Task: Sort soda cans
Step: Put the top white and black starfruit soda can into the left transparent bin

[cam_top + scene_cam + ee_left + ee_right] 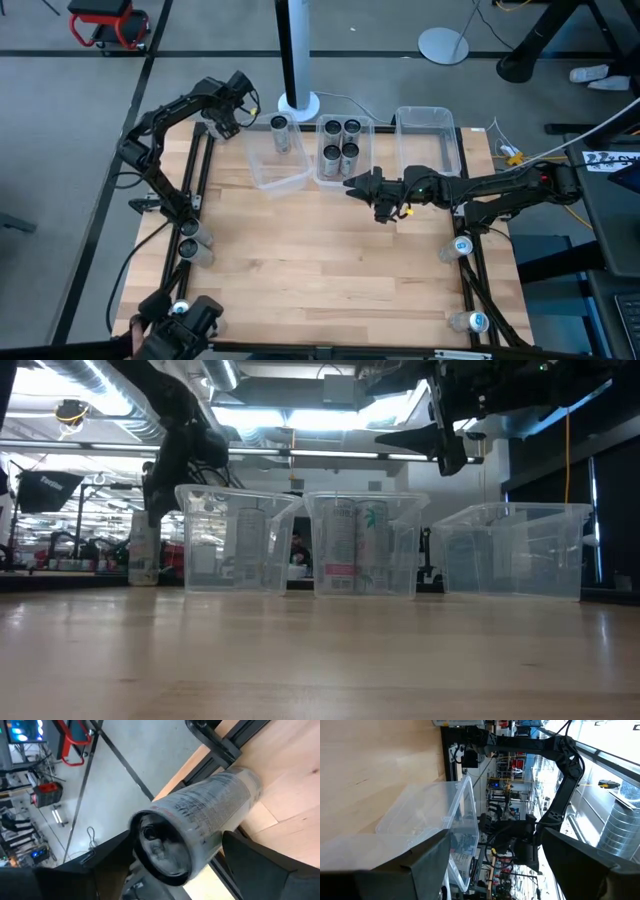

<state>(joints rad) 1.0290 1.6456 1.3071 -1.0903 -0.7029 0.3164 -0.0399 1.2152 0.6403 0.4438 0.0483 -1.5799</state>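
A silver soda can with a dark top (200,820) stands at the table's far left corner, also seen in the low view (145,555). My left gripper (176,834) is open and slants down over it (222,122), one finger on either side of the can's top; I see no hold. My right gripper (352,185) is open, level and holds nothing, just near of the middle bin (345,172). That bin holds several upright cans (340,140). The left bin (275,175) holds one can (280,132).
A third clear bin (428,120) stands at the far right. Loose cans stand by the left edge (192,242), at the near left corner (180,308) and along the right edge (460,245) (476,321). A white pole base (298,102) lies behind the bins. Black frame rails (200,160) run along the table's sides.
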